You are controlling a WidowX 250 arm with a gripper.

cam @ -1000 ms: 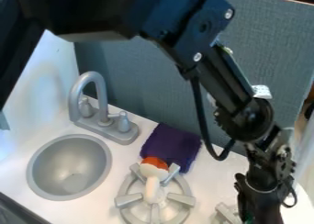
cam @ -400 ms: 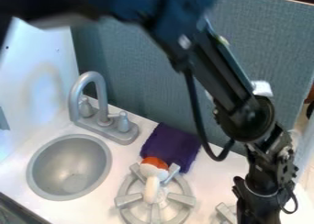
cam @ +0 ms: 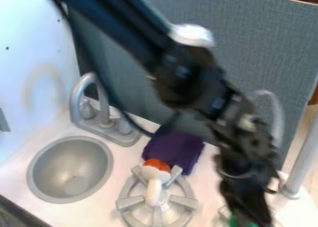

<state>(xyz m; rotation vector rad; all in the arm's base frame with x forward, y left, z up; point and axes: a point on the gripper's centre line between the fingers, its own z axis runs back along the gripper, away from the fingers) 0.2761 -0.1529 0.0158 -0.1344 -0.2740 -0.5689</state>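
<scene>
As you view the counter, note one sink [cam: 71, 168], one faucet [cam: 76, 103], one purple cloth [cam: 175, 149], two burners, and one orange-topped white toy [cam: 155, 186] on the left burner [cam: 184, 202]. One green object [cam: 234, 222] shows beside your gripper [cam: 246, 198], lower right; you cannot tell the jaws' opening or whether they grip it. Your arm [cam: 186, 79] slants down from upper left, gripper downward.
</scene>
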